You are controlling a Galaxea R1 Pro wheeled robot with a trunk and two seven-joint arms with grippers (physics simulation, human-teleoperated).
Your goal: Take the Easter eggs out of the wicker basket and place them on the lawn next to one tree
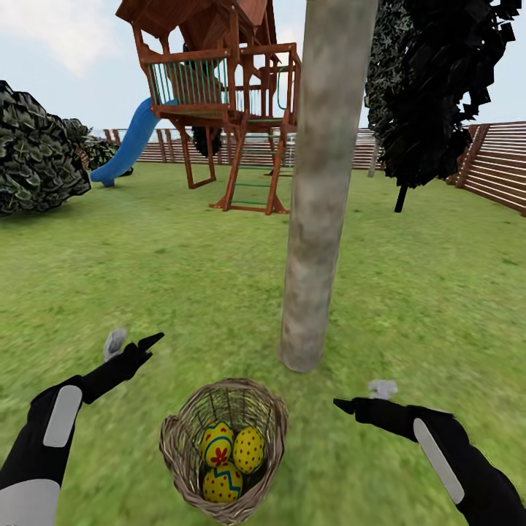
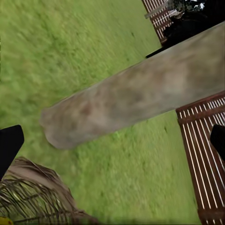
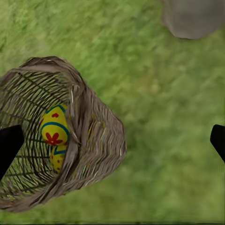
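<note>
The wicker basket (image 1: 174, 447) stands on the lawn (image 1: 146, 263) just in front of me, near the foot of the tree (image 1: 321, 183) with its thick grey-brown trunk. Three yellow Easter eggs lie inside: one with a red flower (image 1: 217, 443), one with red dots (image 1: 249, 449), one with a blue zigzag (image 1: 221, 483). My left gripper (image 1: 133, 342) hovers open to the basket's left, my right gripper (image 1: 361, 396) open to its right; both are empty. The right wrist view looks down on the basket (image 3: 98, 136) and an egg (image 3: 54, 126). The left wrist view has the trunk (image 2: 131, 101) and the basket's rim (image 2: 33, 187).
A wooden play tower (image 1: 219, 95) with a blue slide (image 1: 128, 142) stands behind the trunk. A leafy bush (image 1: 36, 150) is at the far left, a dark narrow-trunked tree (image 1: 438, 88) at the right, and a slat fence (image 1: 497, 164) rings the yard.
</note>
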